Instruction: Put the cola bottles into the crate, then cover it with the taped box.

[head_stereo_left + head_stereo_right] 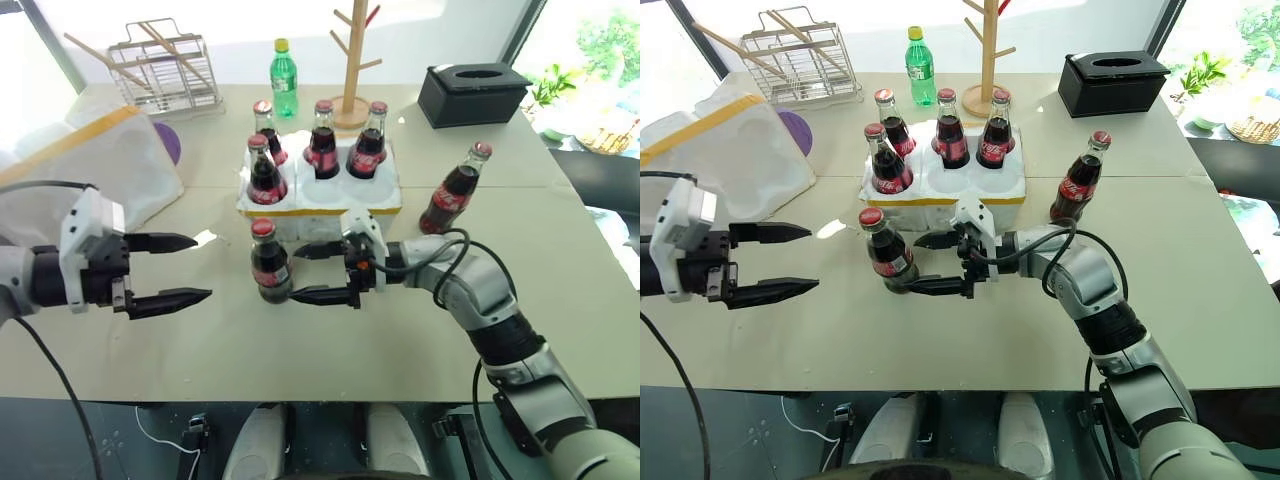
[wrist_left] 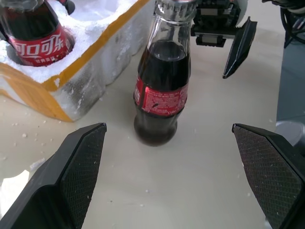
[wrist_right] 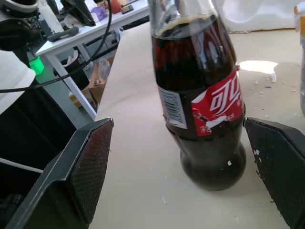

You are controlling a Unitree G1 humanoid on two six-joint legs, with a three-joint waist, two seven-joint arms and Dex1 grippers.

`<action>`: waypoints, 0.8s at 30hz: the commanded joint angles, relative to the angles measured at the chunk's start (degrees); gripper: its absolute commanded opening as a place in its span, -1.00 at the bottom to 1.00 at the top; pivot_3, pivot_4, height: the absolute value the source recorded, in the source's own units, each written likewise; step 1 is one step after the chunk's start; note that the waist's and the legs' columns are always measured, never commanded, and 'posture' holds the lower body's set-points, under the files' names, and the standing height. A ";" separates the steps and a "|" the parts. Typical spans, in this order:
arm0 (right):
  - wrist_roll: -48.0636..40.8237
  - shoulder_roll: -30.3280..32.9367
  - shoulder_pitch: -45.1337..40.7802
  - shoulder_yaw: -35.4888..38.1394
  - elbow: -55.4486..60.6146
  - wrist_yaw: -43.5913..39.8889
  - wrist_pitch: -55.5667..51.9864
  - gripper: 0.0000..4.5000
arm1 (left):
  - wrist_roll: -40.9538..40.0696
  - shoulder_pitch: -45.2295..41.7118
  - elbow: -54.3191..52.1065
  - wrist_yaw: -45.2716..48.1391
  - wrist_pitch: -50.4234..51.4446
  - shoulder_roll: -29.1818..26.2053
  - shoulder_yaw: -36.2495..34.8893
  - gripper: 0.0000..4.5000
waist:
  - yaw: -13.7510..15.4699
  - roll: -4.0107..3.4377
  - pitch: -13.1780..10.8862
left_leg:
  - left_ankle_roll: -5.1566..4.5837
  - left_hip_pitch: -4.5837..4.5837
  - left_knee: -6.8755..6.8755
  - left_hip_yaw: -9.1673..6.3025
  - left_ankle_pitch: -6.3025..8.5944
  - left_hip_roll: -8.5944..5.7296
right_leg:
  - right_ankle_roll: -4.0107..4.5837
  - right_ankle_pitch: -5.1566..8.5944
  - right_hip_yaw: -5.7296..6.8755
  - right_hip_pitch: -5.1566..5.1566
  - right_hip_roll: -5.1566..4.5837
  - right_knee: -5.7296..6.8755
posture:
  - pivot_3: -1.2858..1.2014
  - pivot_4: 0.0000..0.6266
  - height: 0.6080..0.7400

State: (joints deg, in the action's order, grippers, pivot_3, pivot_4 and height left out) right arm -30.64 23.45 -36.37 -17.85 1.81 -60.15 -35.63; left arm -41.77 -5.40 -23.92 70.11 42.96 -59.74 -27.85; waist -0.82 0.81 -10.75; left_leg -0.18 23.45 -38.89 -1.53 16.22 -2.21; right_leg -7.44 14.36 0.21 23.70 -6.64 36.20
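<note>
Right tool (image 1: pixel 318 272) is wide open with nothing held, the loose cola bottle (image 1: pixel 269 262) just ahead of its fingertips — close low on the label, keep it upright.

The table (image 1: pixel 200 350) is not free at 6 o'clock of the crate (image 1: pixel 320 195). One cola bottle (image 1: pixel 269 262) stands there just beyond the spread fingers of the right gripper (image 1: pixel 318 272). The wide left gripper (image 1: pixel 178 270) waits at 9 o'clock of this bottle, apart. The taped box (image 1: pixel 95 165) blocks at 9 o'clock of the crate.
</note>
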 commanded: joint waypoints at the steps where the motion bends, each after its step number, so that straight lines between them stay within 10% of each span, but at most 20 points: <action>1: -0.11 -2.71 -1.76 -0.58 0.29 -1.55 0.39 1.00 | -1.79 -0.78 -1.69 -0.70 -0.49 -1.17 -2.17 0.97 | -0.08 0.00 0.00 | -0.01 0.00 0.00 0.00 0.01 0.00 | 0.00 0.00 0.00 0.00 0.00 0.00 | 0.03 -0.52 1.00; 17: 10.13 -15.30 -7.07 -0.54 -15.18 5.62 6.50 1.00 | -2.29 -3.51 -0.08 -5.27 -2.84 0.41 0.21 0.97 | -0.34 -0.02 0.00 | 0.28 0.00 0.14 0.03 -0.16 0.03 | 0.12 -0.08 0.00 0.42 0.12 0.10 | 0.03 -0.52 1.00; 22: 6.20 -15.57 -6.63 1.74 -11.67 2.54 3.95 0.24 | -2.97 -2.81 -0.78 -5.95 -2.61 1.04 0.34 1.00 | -0.31 -0.02 0.00 | 0.33 0.00 0.25 0.04 -0.19 0.03 | 0.15 -0.10 0.00 0.38 0.12 0.13 | 0.03 -0.52 1.00; 24: 4.11 -15.15 -6.23 2.83 -8.75 1.54 1.81 0.26 | -3.32 -2.34 -0.90 -5.98 -2.52 1.21 0.27 1.00 | -0.29 -0.03 0.00 | 0.33 0.04 0.27 0.03 -0.19 0.03 | 0.15 -0.10 0.00 0.38 0.12 0.14 | 0.03 -0.52 1.00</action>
State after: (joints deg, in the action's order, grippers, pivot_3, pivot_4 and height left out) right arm -23.15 8.85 -41.55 -17.33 -11.94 -57.11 -33.68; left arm -44.42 -7.53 -23.65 64.16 40.96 -58.39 -26.90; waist -1.10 0.78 -10.75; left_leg 0.15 23.50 -38.60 -1.49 16.03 -2.18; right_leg -7.28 14.26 0.21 24.09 -6.53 36.34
